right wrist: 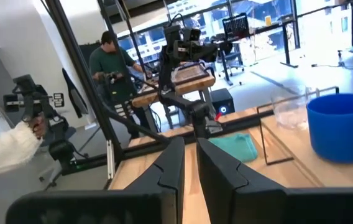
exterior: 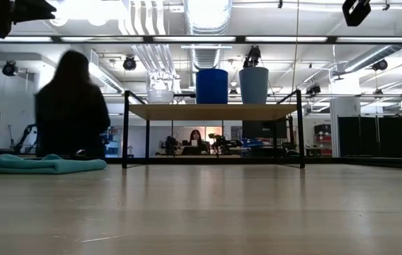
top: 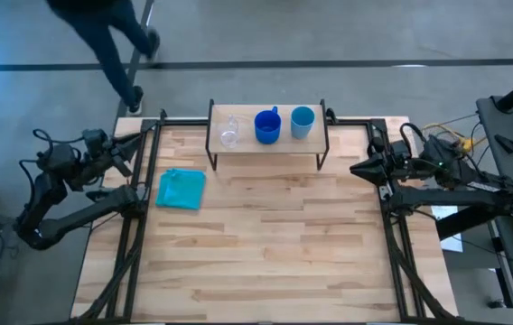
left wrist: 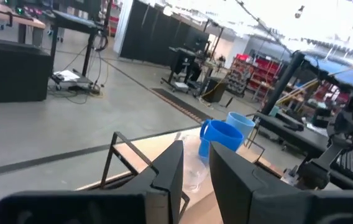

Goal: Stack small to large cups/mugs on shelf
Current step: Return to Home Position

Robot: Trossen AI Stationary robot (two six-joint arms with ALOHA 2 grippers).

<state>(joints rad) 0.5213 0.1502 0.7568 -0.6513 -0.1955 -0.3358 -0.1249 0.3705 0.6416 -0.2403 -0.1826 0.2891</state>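
Shelf first: the low light-wood board on thin black legs [top: 266, 144] stands at the far edge of the pale wooden tabletop [top: 265, 262], about midway between the two arms. You have three vessels on it in a single row, all upright. The small clear transparent cup [top: 229, 133] is at the end nearest the left arm. The dark blue mug with a handle [top: 267, 127] is in the middle, its handle turned toward the far edge. The light blue handleless cup [top: 303, 121] is at the end nearest the right arm. The low view shows daylight between each pair, so none touch; the two blue ones stand just beside each other and the clear cup stands a little further off. A crumpled teal cloth [top: 181, 190] lies flat on the table in front of the shelf's left end, clear of its legs. Your left gripper [top: 145, 134] hangs over the table's left edge near the far corner, well apart from the cups, its fingers narrowly parted and holding nothing. Your right gripper [top: 358, 169] sits over the right edge, pointing inward at the level of the shelf's front legs, its fingers set to a thin slit, also empty. A person in dark clothing [top: 112, 36] is on the floor beyond the far left corner.
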